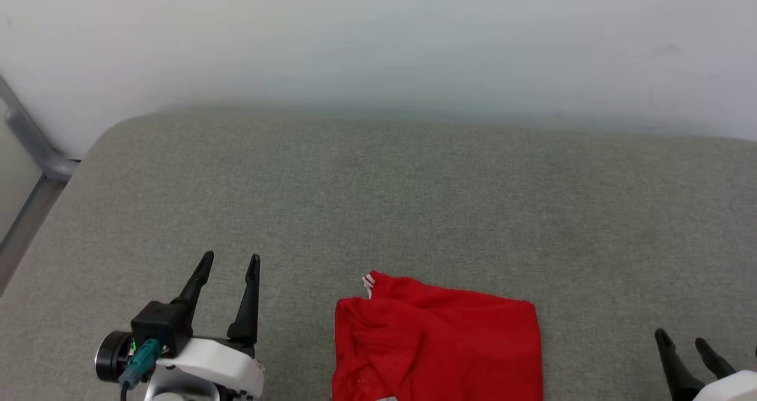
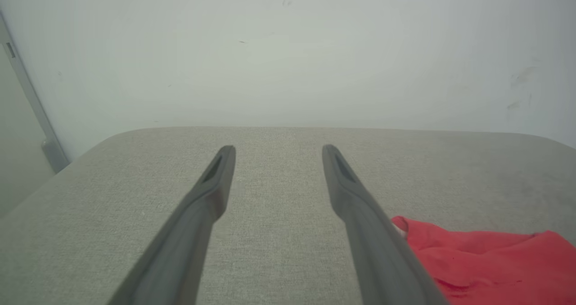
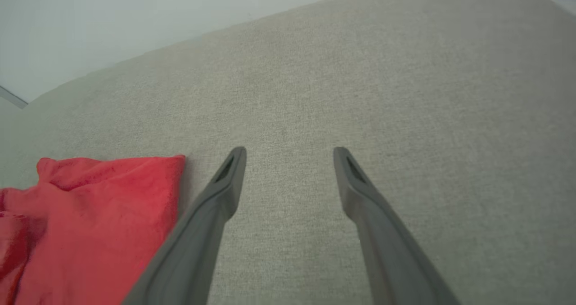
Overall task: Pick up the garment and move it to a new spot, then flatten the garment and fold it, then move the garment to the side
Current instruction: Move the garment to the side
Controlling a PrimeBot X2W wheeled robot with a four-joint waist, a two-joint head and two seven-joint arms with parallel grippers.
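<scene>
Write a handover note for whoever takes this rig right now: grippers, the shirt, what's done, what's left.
Left gripper: jaws open, empty, left of the garment, apart from it.
Right gripper: jaws open, empty, to its right.
Garment: compact red rectangle on the grey cushion, between the grippers.
Done: it looks folded.
Left: probably moving it to the side.

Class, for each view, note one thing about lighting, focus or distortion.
Head view: soft even light, garment nearly shadowless, far cushion edge hazy; left wrist view: left gripper blurs toward the bottom edge; right wrist view: faint shadow beside the garment.
</scene>
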